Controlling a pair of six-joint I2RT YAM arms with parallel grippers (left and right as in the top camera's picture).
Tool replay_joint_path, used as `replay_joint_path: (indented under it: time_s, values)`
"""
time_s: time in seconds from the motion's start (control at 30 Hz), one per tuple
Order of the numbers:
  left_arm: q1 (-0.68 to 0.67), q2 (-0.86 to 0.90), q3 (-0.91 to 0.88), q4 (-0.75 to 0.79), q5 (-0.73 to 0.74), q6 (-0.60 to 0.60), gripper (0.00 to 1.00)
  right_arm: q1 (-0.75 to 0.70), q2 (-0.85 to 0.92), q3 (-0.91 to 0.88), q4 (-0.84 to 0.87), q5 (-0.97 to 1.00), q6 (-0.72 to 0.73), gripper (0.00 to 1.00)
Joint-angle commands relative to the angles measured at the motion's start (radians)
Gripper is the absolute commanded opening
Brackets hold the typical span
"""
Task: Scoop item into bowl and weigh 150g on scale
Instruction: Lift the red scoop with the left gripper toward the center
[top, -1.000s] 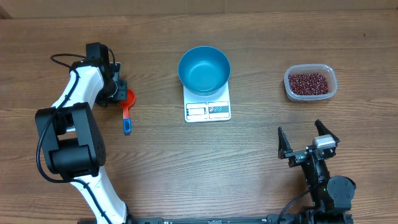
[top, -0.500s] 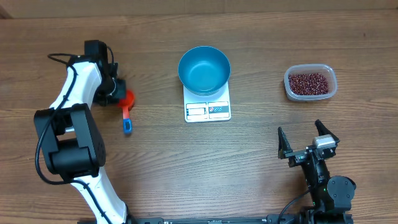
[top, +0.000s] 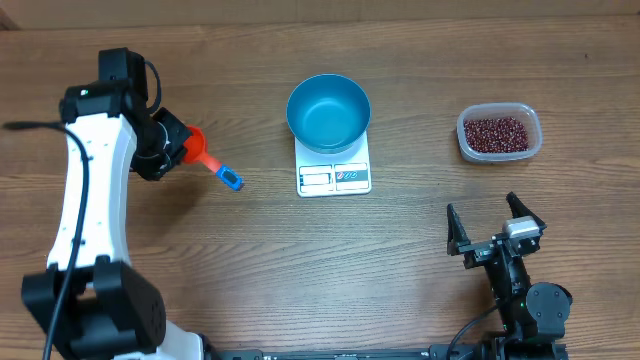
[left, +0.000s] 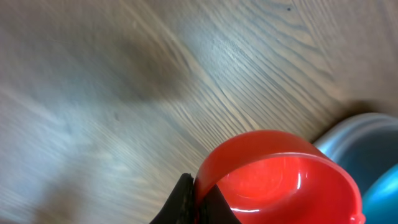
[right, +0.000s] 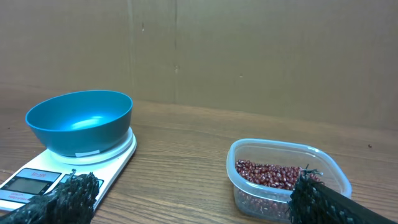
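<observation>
The blue bowl (top: 328, 112) stands empty on the white scale (top: 334, 178) at the table's middle. Dark red beans (top: 496, 132) fill a clear tub at the right. My left gripper (top: 176, 146) is shut on the rim of a red scoop (top: 197, 147), whose blue handle tip points down and right. In the left wrist view the jaws (left: 198, 198) pinch the red scoop's wall (left: 280, 180), and the cup is empty. My right gripper (top: 485, 212) stands open near the front right, apart from everything. Bowl (right: 79, 121), scale (right: 28, 182) and beans (right: 270, 174) show in the right wrist view.
The clear plastic tub (top: 534, 141) sits right of the scale, behind my right gripper (right: 193, 208). Bare wooden table (top: 330, 260) lies between the two arms. A brown board wall (right: 249, 56) closes the far side.
My left arm has swung left and lifted with the scoop. The scoop has turned, its blue handle now pointing down-right instead of straight down. The right arm has not moved.
</observation>
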Motion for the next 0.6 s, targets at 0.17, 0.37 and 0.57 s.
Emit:
replay_joint_path:
  time_s: [0.17, 0.37, 0.57]
  values:
    - [-0.134, -0.18, 0.015, -0.1, 0.027, -0.341, 0.04, 0.005, -0.01, -0.01, 0.004, 0.01, -0.001, 1.0]
    - [-0.341, -0.278, 0.015, -0.152, -0.045, -0.581, 0.04, 0.005, -0.01, -0.01, 0.004, 0.01, -0.001, 1.0]
    - [-0.566, -0.291, 0.015, -0.151, -0.145, -0.775, 0.04, 0.005, -0.01, -0.01, 0.004, 0.01, -0.001, 1.0]
